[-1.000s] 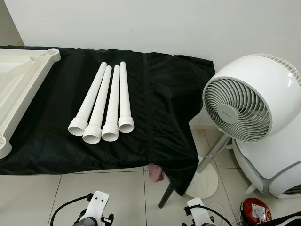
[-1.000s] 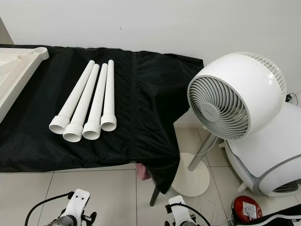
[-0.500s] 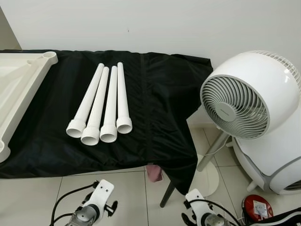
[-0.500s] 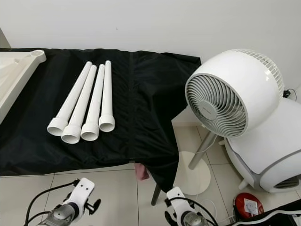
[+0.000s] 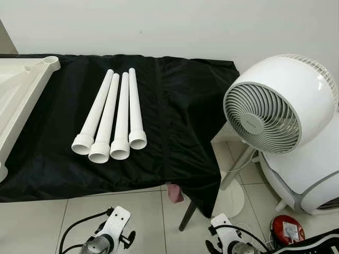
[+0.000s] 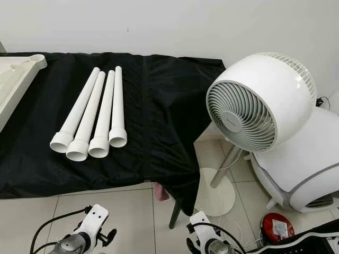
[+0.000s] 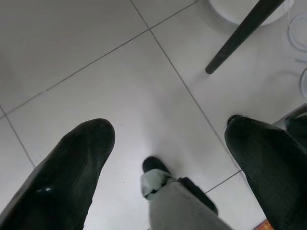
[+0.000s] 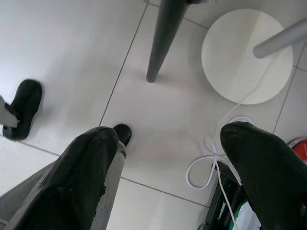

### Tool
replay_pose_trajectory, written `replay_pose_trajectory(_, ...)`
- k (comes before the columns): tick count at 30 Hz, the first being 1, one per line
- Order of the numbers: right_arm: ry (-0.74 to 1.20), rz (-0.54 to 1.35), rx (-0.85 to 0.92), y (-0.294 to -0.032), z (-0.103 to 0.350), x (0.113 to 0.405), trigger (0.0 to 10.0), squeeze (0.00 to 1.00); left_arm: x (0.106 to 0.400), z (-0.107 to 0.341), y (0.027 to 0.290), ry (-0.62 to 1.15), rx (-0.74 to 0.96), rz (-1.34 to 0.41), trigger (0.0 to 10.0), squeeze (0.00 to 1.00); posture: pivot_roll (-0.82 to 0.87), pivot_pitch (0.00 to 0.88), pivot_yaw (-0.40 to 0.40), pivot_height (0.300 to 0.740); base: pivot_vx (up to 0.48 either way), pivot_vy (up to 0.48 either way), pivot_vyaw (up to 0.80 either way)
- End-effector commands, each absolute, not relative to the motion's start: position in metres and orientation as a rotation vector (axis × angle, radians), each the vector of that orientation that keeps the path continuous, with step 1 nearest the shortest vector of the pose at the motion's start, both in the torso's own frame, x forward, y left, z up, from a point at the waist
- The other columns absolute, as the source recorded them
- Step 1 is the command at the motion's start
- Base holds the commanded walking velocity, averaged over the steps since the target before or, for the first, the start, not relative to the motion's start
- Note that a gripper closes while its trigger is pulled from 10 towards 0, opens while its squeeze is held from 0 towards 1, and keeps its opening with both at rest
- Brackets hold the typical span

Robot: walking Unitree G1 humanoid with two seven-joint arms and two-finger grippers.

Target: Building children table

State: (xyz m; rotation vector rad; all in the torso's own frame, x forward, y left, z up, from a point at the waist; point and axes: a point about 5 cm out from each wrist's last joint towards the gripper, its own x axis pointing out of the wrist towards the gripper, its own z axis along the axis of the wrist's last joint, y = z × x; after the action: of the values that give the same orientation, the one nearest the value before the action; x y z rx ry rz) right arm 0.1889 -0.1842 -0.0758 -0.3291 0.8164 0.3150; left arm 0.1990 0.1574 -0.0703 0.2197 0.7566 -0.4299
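From the head camera you see four white table legs (image 5: pixel 108 119) lying side by side, touching, on a black cloth (image 5: pixel 180 121) that covers a table. Their flared ends face you. At the left edge of the cloth lies the white tabletop (image 5: pixel 24 100), turned upside down, with a round leg socket at its far corner. To the right of the cloth stands a white fan (image 5: pixel 278 106) on a round base, and behind it a rounded white appliance (image 5: pixel 310 174). A red and white disc (image 5: pixel 286 230) sits on the floor tiles near the lower right.

The wrist cameras give you what the head camera cannot: the floor straight below. Your left gripper (image 7: pixel 168 163) hangs over bare tiles (image 7: pixel 96 72), its two black fingers spread wide, holding nothing and touching nothing. A dark table leg (image 7: pixel 240 36) of the covered table slants across the far corner there. Your right gripper (image 8: pixel 168 167) is likewise spread wide and empty, over tiles where you see the fan's round base (image 8: pixel 247 57), a loop of white cable (image 8: pixel 211 163) and a person's black shoe (image 8: pixel 24 108).

Both grippers are low, well apart from the white legs on the cloth.
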Motion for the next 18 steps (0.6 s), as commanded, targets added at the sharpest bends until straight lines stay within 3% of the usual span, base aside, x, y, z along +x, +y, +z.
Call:
replay_pose_trajectory(1, 0.838, 0.290, -0.314, -0.187, -0.079, 0.183, 10.0, 0.00, 0.190, -0.076, 0.163, 0.798, 0.216, -0.365, 10.0, 0.00, -0.05, 0.000, -0.023, 0.740, 0.000, 0.000, 0.00)
replay_pose_trajectory(7, 0.848, 0.207, -0.259, -0.194, -0.080, 0.179, 10.0, 0.00, 0.186, -0.078, 0.170, 0.815, 0.083, -0.221, 10.0, 0.00, -0.05, 0.000, -0.026, 0.740, 0.000, 0.000, 0.00)
replay_pose_trajectory(18, 0.867, 0.218, -0.259, -0.192, -0.084, 0.172, 10.0, 0.00, 0.189, -0.078, 0.158, 0.803, 0.098, -0.281, 10.0, 0.00, -0.06, 0.000, -0.027, 0.740, 0.000, 0.000, 0.00)
